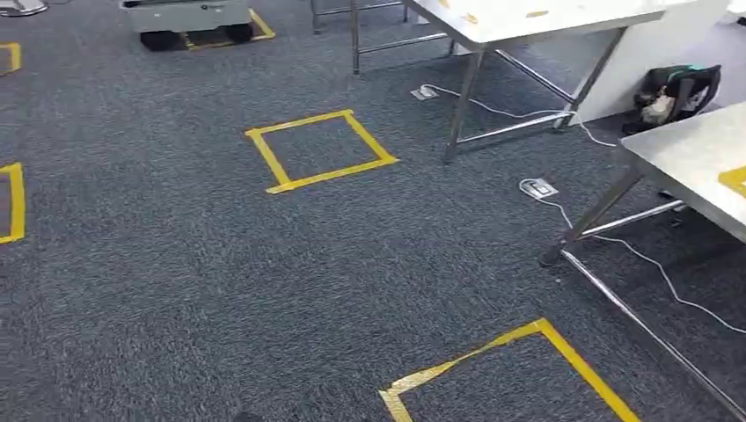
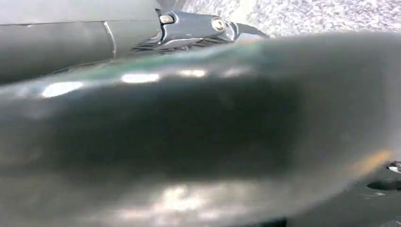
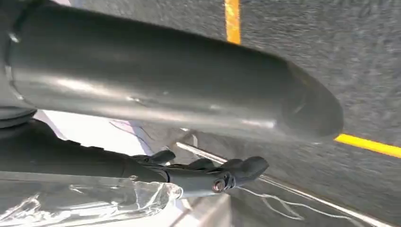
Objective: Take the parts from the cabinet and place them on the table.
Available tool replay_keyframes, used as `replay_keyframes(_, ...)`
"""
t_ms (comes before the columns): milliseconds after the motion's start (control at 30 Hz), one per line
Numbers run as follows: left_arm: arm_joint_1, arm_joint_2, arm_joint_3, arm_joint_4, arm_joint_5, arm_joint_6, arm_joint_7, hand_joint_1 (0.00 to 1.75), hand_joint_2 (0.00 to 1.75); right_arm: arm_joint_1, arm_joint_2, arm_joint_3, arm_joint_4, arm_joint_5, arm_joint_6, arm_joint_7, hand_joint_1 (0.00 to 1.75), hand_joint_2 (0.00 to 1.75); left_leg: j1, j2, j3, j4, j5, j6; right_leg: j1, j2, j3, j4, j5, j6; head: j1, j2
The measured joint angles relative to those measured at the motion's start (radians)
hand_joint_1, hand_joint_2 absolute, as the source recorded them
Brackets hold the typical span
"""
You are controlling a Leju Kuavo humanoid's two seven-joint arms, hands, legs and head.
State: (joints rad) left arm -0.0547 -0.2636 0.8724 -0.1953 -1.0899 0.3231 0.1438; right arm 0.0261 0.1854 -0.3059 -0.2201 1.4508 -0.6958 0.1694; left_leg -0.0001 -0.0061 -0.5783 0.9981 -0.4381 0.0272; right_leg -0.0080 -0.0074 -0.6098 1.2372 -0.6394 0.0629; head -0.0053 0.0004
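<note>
My right hand (image 3: 179,99) hangs above the grey carpet, its thick grey thumb stretched out and its dark fingers (image 3: 222,175) lying straight below it. A crumpled clear plastic bag shows by those fingers; what the bag contains, and whether the hand holds it, cannot be made out. My left hand (image 2: 189,132) is a blurred grey thumb close to the lens with dark fingers (image 2: 198,28) behind it, and its grip is hidden. A steel-legged table (image 1: 695,158) stands at the right of the head view.
A second white-topped table (image 1: 528,22) stands farther back. Yellow tape squares (image 1: 321,149) (image 1: 519,369) mark the carpet. A floor socket (image 1: 537,187) and a white cable (image 1: 651,264) lie by the table legs. A wheeled unit (image 1: 189,18) stands at the back left.
</note>
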Motion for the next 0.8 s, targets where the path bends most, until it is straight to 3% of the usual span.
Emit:
replay_keyframes(33,0.0,0.0,0.0,0.0,0.0,0.0,0.0,0.0,0.0,0.003,0.0,0.0,0.0,0.001,0.0,0.001,0.0,0.0,-0.001,-0.014,0.001,0.0,-0.001,0.001,0.0,0.004,-0.04,0.072,-0.02,-0.002,0.002,0.0)
replay_keyframes(67,0.001,0.0,0.0,0.0,0.0,0.0,0.0,0.0,0.0,0.005,0.0,0.0,0.0,0.005,0.0,0.003,0.0,0.0,-0.002,-0.029,0.002,0.0,-0.001,0.001,0.0,0.005,-0.062,0.095,-0.012,-0.005,0.002,0.0)
replay_keyframes(100,0.002,0.001,0.001,0.0,0.0,0.0,0.0,0.0,0.0,0.006,0.0,0.0,0.0,0.007,0.0,0.006,0.0,0.0,-0.003,-0.045,0.003,0.0,-0.001,0.001,0.0,0.006,-0.058,0.069,0.02,-0.008,0.002,0.0)
replay_keyframes(167,0.002,0.0,0.002,0.0,0.0,0.0,0.0,0.0,0.0,0.005,0.0,0.0,0.0,0.012,0.0,0.006,0.0,0.0,-0.003,-0.076,0.008,0.0,-0.001,0.0,0.0,0.019,0.002,-0.086,0.118,-0.015,0.003,0.0)
replay_keyframes(200,0.002,-0.001,0.002,0.0,0.0,0.0,0.0,0.0,0.0,0.005,0.0,0.001,0.0,0.013,0.0,0.008,0.0,0.0,-0.001,-0.089,0.01,0.0,-0.002,-0.002,-0.003,0.054,0.038,-0.171,0.16,-0.018,0.003,0.0)
replay_keyframes(233,0.0,-0.002,0.002,0.0,0.0,0.0,0.0,0.0,0.0,0.006,0.0,0.001,0.0,0.014,0.0,0.008,0.0,0.0,-0.008,-0.099,0.007,0.006,-0.005,-0.008,-0.007,0.1,0.053,-0.212,0.154,-0.02,0.002,0.0)
replay_keyframes(267,-0.001,-0.002,0.002,0.0,0.0,0.0,0.0,0.0,0.0,0.003,0.0,0.001,0.0,0.015,0.0,0.008,0.0,0.0,-0.005,-0.11,0.005,0.006,-0.003,-0.014,-0.008,0.09,0.055,-0.218,0.154,-0.016,0.001,0.0)
replay_keyframes(367,0.006,-0.002,0.005,0.0,0.0,0.0,0.0,0.0,0.0,-0.001,0.0,0.001,-0.002,0.015,-0.001,0.01,0.0,0.0,0.004,-0.136,-0.004,-0.003,0.006,-0.036,-0.001,0.068,0.065,-0.223,0.16,-0.032,0.0,0.0)
replay_keyframes(400,0.007,-0.002,0.005,0.0,0.0,0.001,0.0,0.0,0.0,-0.001,0.001,0.002,-0.002,0.015,-0.001,0.011,0.0,0.0,0.003,-0.107,-0.004,0.006,-0.002,-0.037,-0.005,0.054,0.069,-0.231,0.165,-0.039,0.001,0.0)
replay_keyframes(433,0.006,-0.002,0.005,0.0,0.0,0.001,0.0,0.0,0.0,-0.001,0.001,0.001,-0.002,0.015,-0.001,0.015,0.0,0.0,-0.002,-0.05,-0.02,0.039,-0.031,-0.043,-0.004,0.044,0.073,-0.235,0.166,-0.043,-0.007,0.0)
replay_keyframes(467,0.004,-0.002,0.005,0.0,0.0,0.001,0.0,0.0,0.0,-0.001,0.003,0.001,-0.001,0.017,-0.001,0.02,0.0,0.0,-0.002,-0.025,-0.052,0.104,-0.07,-0.049,-0.002,0.029,0.072,-0.235,0.165,-0.048,-0.006,0.0)
replay_keyframes(533,0.001,-0.002,0.006,0.0,0.0,0.001,0.0,0.0,0.0,0.0,0.003,0.001,-0.001,0.018,-0.001,0.026,0.0,0.0,0.001,-0.01,-0.129,0.262,-0.138,-0.057,0.0,-0.003,0.072,-0.235,0.162,-0.052,-0.006,0.0)
replay_keyframes(567,0.002,-0.002,0.006,0.0,0.0,0.001,0.0,0.0,0.0,-0.001,0.003,0.001,-0.001,0.018,-0.001,0.027,0.0,0.0,0.002,-0.009,-0.147,0.297,-0.142,-0.06,0.0,-0.017,0.072,-0.235,0.161,-0.053,-0.007,0.0)
replay_keyframes(600,0.004,-0.002,0.006,0.0,0.0,0.001,0.0,0.0,0.0,-0.003,0.004,0.002,-0.001,0.019,-0.001,0.027,0.0,0.0,0.004,-0.008,-0.141,0.287,-0.122,-0.061,0.0,-0.029,0.073,-0.235,0.16,-0.053,-0.007,0.0)
replay_keyframes(633,0.004,-0.001,0.006,0.0,0.001,0.001,0.0,0.0,0.0,-0.005,0.005,0.002,-0.001,0.019,-0.001,0.027,0.0,0.0,0.005,-0.005,-0.115,0.232,-0.083,-0.062,-0.001,-0.042,0.075,-0.235,0.158,-0.051,-0.007,0.0)
replay_keyframes(667,0.004,0.0,0.007,0.0,0.001,0.001,0.0,0.0,0.0,-0.006,0.006,0.002,-0.001,0.019,-0.001,0.027,0.0,0.0,0.005,0.007,-0.073,0.152,-0.039,-0.06,-0.001,-0.054,0.078,-0.235,0.156,-0.049,-0.007,0.0)
replay_keyframes(700,0.003,0.0,0.007,0.0,0.0,0.001,0.0,0.0,0.0,-0.006,0.008,0.002,-0.001,0.02,-0.001,0.027,0.0,0.0,0.005,0.034,-0.028,0.072,-0.005,-0.058,-0.001,-0.063,0.083,-0.235,0.153,-0.044,-0.008,0.0)
replay_keyframes(733,0.001,-0.002,0.007,0.0,0.0,0.001,0.0,0.0,0.0,-0.006,0.008,0.003,-0.001,0.021,-0.001,0.027,0.0,0.0,0.0,0.084,0.004,0.019,0.003,-0.057,0.006,-0.071,0.084,-0.234,0.148,-0.037,-0.008,0.0)
replay_keyframes(800,-0.003,-0.002,0.007,0.0,0.0,-0.001,0.0,0.0,0.0,-0.006,0.008,0.003,-0.001,0.026,-0.001,0.027,0.0,0.0,-0.004,0.068,0.004,-0.002,-0.004,-0.038,0.011,-0.091,0.086,-0.229,0.142,-0.027,-0.003,0.0)
